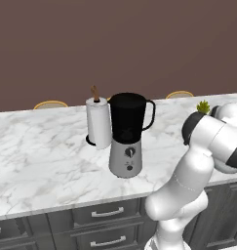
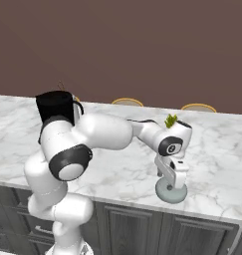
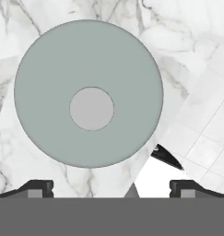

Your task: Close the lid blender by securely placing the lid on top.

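The blender (image 1: 127, 136) stands upright on the marble counter (image 1: 37, 156), its black jar open at the top above a silver-grey base with a knob. In the right base view the jar (image 2: 55, 107) is partly hidden behind my arm. Far to the blender's right, the round pale grey lid (image 2: 171, 193) lies flat near the counter's front edge. My gripper (image 2: 171, 183) hangs pointing down just over it. In the hand view the lid (image 3: 89, 93) is a large disc with a lighter centre, and my gripper (image 3: 112, 189) is open with its fingertips (image 3: 37, 188) spread wide, holding nothing.
A white paper towel roll (image 1: 99, 122) stands right beside the blender on its left. A small green plant (image 2: 170, 120) sits behind my wrist. The counter's front edge runs close to the lid, with tiled floor (image 3: 201, 133) beyond it. Chair backs (image 1: 50, 104) rise behind the counter.
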Robot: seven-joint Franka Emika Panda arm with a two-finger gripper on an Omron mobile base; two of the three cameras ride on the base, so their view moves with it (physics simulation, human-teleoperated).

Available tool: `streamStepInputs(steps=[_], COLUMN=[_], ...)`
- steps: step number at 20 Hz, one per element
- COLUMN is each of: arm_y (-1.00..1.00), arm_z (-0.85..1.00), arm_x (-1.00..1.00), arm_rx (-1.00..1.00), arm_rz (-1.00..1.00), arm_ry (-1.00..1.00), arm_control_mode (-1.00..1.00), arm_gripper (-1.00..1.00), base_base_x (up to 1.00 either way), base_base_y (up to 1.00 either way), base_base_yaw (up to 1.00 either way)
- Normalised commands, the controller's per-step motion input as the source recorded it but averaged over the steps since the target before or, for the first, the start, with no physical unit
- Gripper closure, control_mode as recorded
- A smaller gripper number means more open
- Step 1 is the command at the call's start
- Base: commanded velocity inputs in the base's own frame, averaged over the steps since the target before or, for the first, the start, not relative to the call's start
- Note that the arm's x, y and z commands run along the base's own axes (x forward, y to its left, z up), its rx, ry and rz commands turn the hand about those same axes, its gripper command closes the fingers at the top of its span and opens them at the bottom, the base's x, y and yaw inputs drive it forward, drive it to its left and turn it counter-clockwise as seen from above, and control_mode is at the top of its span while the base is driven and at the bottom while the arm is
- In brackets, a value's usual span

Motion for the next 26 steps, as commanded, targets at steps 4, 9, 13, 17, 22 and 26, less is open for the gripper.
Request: streamStepInputs(steps=[4, 9, 13, 17, 22, 26], arm_y=[-0.01, -0.01, -0.11, -0.14, -0.14, -0.13], arm_z=[-0.16, -0.1, -0.09, -0.09, -0.08, -0.13], arm_x=[0.15, 0.18, 0.12, 0.07, 0.04, 0.05], arm_rx=[0.02, 0.0, 0.0, 0.0, 0.0, 0.0], arm_rz=[0.0, 0.0, 0.0, 0.0, 0.0, 0.0], arm_ry=[0.0, 0.0, 0.0, 0.0, 0.0, 0.0], arm_control_mode=[-1.0, -1.0, -1.0, -1.0, -1.0, -1.0], arm_gripper=[-1.0, -1.0, -1.0, -1.0, -1.0, -1.0], base_base_x=[0.0, 0.0, 0.0, 0.0, 0.0, 0.0], base_base_y=[0.0, 0.0, 0.0, 0.0, 0.0, 0.0], base_base_yaw=[0.0, 0.0, 0.0, 0.0, 0.0, 0.0])
